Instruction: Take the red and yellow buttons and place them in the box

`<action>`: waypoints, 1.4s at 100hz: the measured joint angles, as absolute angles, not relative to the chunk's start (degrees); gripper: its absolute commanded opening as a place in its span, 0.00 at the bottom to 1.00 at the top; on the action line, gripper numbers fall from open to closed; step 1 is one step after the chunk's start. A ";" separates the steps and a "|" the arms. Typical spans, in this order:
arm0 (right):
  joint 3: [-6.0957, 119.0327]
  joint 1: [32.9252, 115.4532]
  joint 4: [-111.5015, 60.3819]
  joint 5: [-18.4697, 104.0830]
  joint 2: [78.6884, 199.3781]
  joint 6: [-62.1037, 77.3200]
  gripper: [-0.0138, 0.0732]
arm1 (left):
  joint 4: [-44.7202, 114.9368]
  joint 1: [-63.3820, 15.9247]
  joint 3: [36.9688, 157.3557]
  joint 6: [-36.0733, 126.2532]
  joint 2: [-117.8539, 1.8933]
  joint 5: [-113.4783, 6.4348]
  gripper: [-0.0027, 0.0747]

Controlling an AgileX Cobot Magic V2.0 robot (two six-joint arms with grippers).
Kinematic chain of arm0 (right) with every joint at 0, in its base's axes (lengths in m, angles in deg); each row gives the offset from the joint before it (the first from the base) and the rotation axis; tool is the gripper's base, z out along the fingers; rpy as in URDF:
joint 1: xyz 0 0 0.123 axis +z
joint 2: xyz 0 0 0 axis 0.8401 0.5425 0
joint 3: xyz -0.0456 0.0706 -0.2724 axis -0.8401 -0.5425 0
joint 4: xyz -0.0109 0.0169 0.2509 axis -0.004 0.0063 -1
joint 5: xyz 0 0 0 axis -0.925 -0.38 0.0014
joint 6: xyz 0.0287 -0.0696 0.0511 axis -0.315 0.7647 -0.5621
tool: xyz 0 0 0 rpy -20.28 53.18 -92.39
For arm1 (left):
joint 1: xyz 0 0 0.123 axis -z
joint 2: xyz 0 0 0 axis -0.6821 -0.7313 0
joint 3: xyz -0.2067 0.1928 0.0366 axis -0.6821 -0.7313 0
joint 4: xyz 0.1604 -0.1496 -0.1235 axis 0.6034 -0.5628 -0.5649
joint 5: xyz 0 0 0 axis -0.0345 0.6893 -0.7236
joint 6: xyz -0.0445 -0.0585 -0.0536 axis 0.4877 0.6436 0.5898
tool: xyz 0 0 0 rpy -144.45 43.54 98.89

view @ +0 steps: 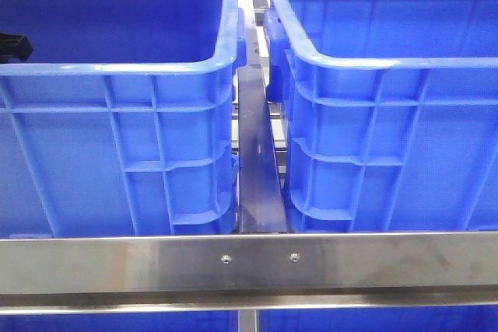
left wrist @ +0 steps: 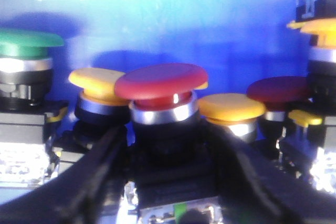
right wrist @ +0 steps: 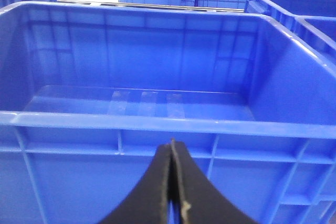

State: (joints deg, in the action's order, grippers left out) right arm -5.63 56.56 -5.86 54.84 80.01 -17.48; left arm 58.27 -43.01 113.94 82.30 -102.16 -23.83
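Observation:
In the left wrist view a red button [left wrist: 161, 80] stands upright among others, with a yellow button [left wrist: 231, 107] just beside it. My left gripper [left wrist: 165, 135] is open, its black fingers [left wrist: 100, 166] on either side of the red button's black body; a thin gap shows on one side. The box [view: 373, 60] is the right-hand crate with smooth inner walls. My right gripper [right wrist: 171, 148] is shut and empty, facing the box's outer wall just below its rim [right wrist: 157, 121]. The box's floor shows bare.
More buttons crowd the left gripper: another yellow [left wrist: 94, 80], a dark red [left wrist: 278, 88], a green [left wrist: 29, 43]. A blue crate [view: 117, 68] holds a black part of my left arm [view: 14, 44]. A steel rail [view: 249, 266] crosses in front.

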 measured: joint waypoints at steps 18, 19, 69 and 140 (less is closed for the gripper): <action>-5.63 56.56 -5.86 54.84 80.01 -17.48 0.08 | 58.27 -43.01 113.94 82.19 -100.69 -23.63 0.30; -5.63 56.56 -5.86 54.84 80.01 -17.48 0.08 | 58.27 -43.01 113.94 82.07 -100.51 -23.63 0.30; -5.63 56.56 -5.86 54.84 80.01 -17.48 0.08 | 47.37 -34.34 113.94 57.87 -83.37 -17.66 0.30; -5.63 56.56 -5.86 57.33 80.01 -17.48 0.08 | 23.72 -10.77 113.94 37.28 -81.93 -13.17 0.30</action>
